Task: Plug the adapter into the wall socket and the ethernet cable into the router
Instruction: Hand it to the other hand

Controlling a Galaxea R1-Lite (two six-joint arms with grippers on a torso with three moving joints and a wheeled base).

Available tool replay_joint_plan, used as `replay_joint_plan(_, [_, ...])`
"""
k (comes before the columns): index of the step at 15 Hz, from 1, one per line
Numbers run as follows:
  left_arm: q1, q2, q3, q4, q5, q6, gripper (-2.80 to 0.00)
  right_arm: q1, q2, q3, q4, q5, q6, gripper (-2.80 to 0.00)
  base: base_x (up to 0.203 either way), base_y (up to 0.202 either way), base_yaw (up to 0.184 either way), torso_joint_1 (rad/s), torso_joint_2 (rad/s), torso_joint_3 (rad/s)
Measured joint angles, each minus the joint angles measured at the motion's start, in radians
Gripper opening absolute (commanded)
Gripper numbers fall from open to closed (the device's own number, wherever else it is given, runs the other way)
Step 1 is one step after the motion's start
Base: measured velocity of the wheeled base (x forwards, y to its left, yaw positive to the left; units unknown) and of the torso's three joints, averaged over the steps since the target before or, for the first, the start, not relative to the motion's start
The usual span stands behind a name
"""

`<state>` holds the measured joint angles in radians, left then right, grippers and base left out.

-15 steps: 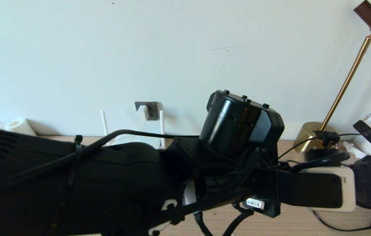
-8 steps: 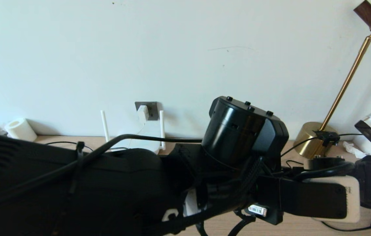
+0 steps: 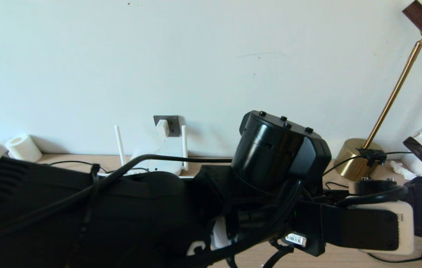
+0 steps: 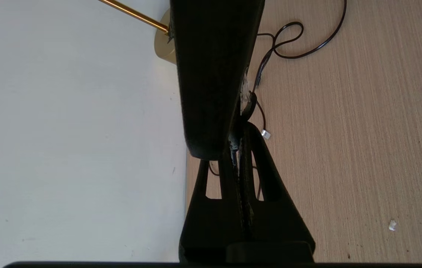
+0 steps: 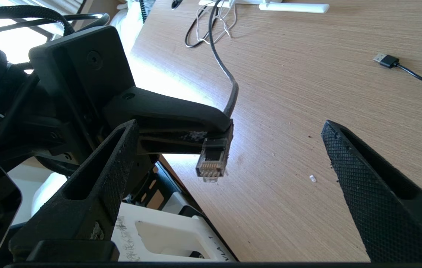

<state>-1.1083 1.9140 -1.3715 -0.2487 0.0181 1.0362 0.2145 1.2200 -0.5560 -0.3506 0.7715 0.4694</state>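
The white adapter (image 3: 162,127) sits plugged into the dark grey wall socket (image 3: 172,125). Below it the white router (image 3: 158,163) lies on the table with its antennas up, partly hidden by my left arm (image 3: 121,216). My left gripper (image 4: 237,137) is shut on the ethernet cable (image 5: 230,87) just behind its clear clip connector (image 5: 212,158), which hangs above the table. My right gripper (image 5: 229,124) stands open around that connector, its fingers (image 5: 378,193) wide apart and not touching it.
A brass lamp (image 3: 356,158) stands at the back right with thin black cords (image 4: 289,33) looped on the wooden table (image 5: 307,93). A black USB plug (image 5: 386,59) and thin white cords (image 5: 214,18) lie farther off. A paper roll (image 3: 22,147) stands at the back left.
My left arm has shifted a little down and to the right, uncovering more of the router. Both grippers keep their states.
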Motion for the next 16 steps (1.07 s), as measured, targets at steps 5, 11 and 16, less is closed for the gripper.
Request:
replay_joint_plan(5, [0.002,0.0,0.0,-0.002,0.001,0.0,-2.8,0.0,0.0,-0.002,0.001,-0.014,0.0,-2.8,0.0,0.0,0.0,0.0,0.0,0.0])
replay_joint_plan(11, [0.009,0.011,-0.004,-0.015,0.0,-0.002,-2.8,0.008,-0.01,0.002,0.001,-0.017,0.002,-2.8,0.0,0.0,0.0,0.0,0.0,0.0])
replay_joint_plan(16, [0.009,0.021,-0.005,-0.02,0.0,-0.002,-2.8,0.016,-0.017,0.009,0.002,-0.016,0.003,-2.8,0.0,0.0,0.0,0.0,0.0,0.0])
